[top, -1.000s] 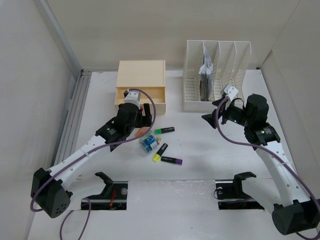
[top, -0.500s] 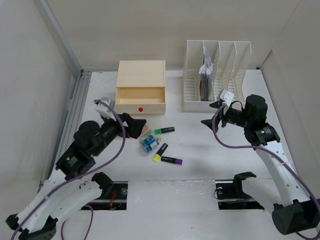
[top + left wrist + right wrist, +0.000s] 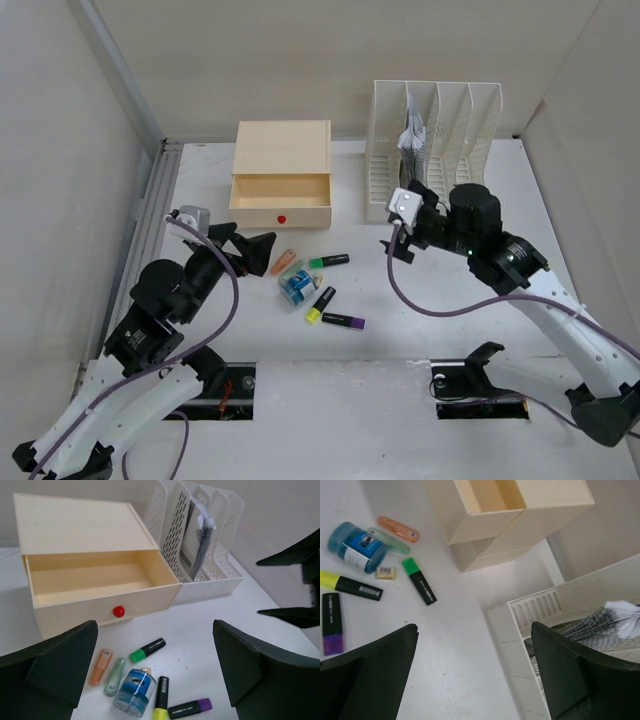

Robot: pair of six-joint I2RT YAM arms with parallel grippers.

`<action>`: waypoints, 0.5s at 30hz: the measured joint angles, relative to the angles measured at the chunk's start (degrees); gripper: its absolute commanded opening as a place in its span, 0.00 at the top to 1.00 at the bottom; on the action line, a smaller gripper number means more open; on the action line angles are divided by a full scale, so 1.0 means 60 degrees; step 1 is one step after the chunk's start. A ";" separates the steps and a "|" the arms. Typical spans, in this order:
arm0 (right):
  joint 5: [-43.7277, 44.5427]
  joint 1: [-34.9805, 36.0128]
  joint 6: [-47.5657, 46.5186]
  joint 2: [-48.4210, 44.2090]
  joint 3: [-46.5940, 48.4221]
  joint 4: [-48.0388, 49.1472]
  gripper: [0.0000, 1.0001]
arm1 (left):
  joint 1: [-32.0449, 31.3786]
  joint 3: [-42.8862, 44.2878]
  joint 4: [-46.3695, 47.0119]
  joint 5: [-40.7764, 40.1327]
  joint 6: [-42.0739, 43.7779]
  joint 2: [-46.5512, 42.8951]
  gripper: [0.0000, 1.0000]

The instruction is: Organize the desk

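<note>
Your drawer box (image 3: 281, 180) sits at the back of the desk (image 3: 400, 300), left of centre. Its drawer (image 3: 95, 580) is pulled out toward the arms, the red knob (image 3: 118, 611) faces you, and the left wrist view shows only the drawer's bare floor. Just to its right stands the file rack (image 3: 430, 150). The second slot from the left holds a dark bound pad (image 3: 192, 540) standing upright, with crumpled white paper (image 3: 414, 132) at its top.

In front of the drawer, a small blue tub (image 3: 296, 287) with a label lies on its side. You cannot tell what is in it. Around it lie loose markers: an orange one (image 3: 284, 262), a green-capped one (image 3: 329, 261), a yellow-capped one (image 3: 320, 304) and a purple-capped one (image 3: 343, 321).

The desk lies flat under everything and fills the floor of the top view. Its wider span seems to run left to right, though the near edge is out of frame. The grey rail (image 3: 150, 220) runs near-to-far along its left edge, and the two dark cutouts (image 3: 222, 390) sit by the arm bases.

The left gripper (image 3: 155, 625) hovers above the markers with its fingers spread wide and nothing between them. The right gripper (image 3: 474, 627) is likewise released and empty, in front of the rack.
</note>
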 measured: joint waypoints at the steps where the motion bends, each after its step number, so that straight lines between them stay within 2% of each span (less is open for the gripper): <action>1: 0.0543 0.0302 -0.0102 0.0204 0.0259 -0.0015 0.00 | 0.0000 -0.0200 0.0022 -0.0113 0.0055 0.0000 0.01; 4: 0.2142 0.0772 -0.0317 0.1002 0.0892 0.0076 0.00 | 0.0000 -0.0885 0.0157 -0.0335 0.0131 -0.0306 0.01; 8: 0.3843 0.1162 -0.0095 0.1829 0.0900 0.0357 0.00 | 0.0004 -0.1388 0.0186 -0.0474 0.0131 -0.0911 0.01; 15: 0.2860 0.1566 0.1953 0.2998 0.1803 0.0324 0.00 | 0.0000 -0.1399 0.0535 -0.0616 0.0127 -0.1173 0.01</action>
